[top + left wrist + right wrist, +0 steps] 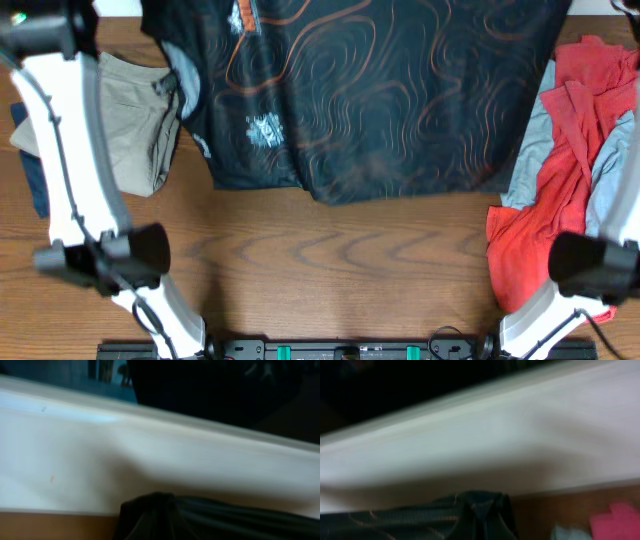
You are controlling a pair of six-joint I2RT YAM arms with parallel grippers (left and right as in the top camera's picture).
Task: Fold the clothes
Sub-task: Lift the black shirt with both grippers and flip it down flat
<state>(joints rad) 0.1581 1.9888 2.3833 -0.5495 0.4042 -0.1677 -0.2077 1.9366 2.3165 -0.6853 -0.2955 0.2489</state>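
The black T-shirt (380, 100) hangs from both grippers above the far middle of the wooden table (340, 260), its orange contour lines facing up and a white print near its left side. Its near hem runs roughly straight, and its top passes out of the overhead view.

The left arm (75, 170) reaches up the left side and the right arm (590, 265) stands at the right edge. Neither gripper's fingertips show from above. In the left wrist view, a bunched ridge of the dark shirt (160, 515) sits at the bottom centre, where the left gripper is closed on it. In the right wrist view, a puckered fold of the same shirt (477, 510) is pinched by the closed right gripper. Both wrist views are blurred.

A beige garment (130, 120) lies left of the black shirt, over a dark blue cloth (30, 170). To the right, a coral-red shirt (570, 180) is heaped over a pale grey-blue shirt (535, 140), just beside the black one
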